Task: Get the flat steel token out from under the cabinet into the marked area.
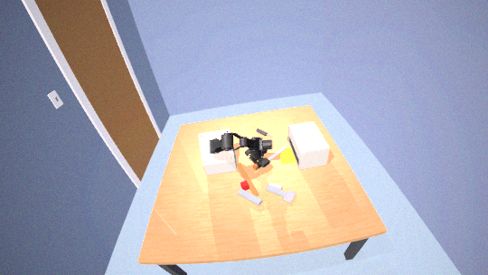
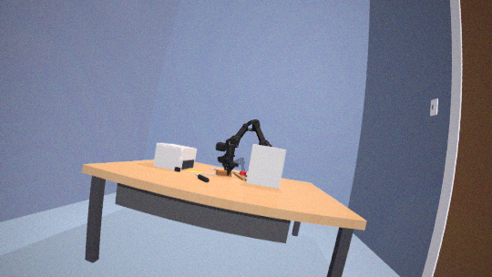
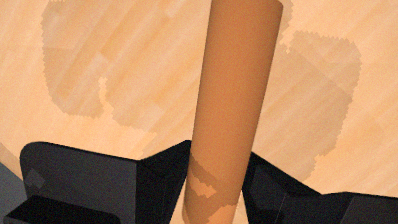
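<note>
My gripper (image 1: 260,164) (image 2: 228,171) (image 3: 216,151) is shut on an orange-brown handle (image 3: 235,75) (image 2: 221,173) low over the table. A pale rod (image 1: 277,154) runs from beside the fingers towards the yellow marked area (image 1: 287,156); it looks like part of the held tool, though the join is hidden. The white cabinet (image 1: 311,144) (image 2: 174,156) stands just beyond that area, with a dark opening (image 2: 188,164) low in its front. The steel token cannot be made out in any view.
A white box (image 1: 220,164) (image 2: 266,166) stands near the arm's base. A red block (image 1: 245,184) (image 2: 243,173), a wooden stick (image 1: 249,181), a grey bar (image 1: 249,197) and a grey flat-ended tool (image 1: 289,196) lie on one side. A black-handled tool (image 1: 261,132) (image 2: 203,178) lies on the other.
</note>
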Available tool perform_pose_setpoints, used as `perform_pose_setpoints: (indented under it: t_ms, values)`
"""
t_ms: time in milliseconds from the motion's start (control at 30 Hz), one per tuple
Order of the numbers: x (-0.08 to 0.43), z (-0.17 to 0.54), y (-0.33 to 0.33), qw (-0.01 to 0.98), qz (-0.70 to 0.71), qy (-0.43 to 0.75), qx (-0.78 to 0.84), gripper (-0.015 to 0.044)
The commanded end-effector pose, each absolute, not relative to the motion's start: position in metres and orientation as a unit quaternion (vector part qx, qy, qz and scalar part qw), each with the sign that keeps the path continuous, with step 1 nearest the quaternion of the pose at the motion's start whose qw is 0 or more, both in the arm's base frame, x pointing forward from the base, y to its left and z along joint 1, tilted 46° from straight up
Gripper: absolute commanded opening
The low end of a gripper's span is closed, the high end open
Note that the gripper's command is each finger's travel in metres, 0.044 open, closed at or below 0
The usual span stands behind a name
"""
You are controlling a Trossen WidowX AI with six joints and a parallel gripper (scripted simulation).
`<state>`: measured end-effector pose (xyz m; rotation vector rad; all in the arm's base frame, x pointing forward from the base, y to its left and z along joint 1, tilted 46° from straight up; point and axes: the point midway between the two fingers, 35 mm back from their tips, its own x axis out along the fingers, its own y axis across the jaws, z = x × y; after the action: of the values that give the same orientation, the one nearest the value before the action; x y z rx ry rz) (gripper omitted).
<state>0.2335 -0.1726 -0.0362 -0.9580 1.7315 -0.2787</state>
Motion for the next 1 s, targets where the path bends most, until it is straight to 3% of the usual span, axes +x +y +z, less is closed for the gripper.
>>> perform_pose_setpoints:
  t_ms: [0, 967]
  values:
    - [0.233, -0.031, -0.176, 0.542, -0.118, 0.727, -0.405, 0.0000]
    - [0.228, -0.003, -0.202, 0.542, -0.118, 0.727, -0.405, 0.0000]
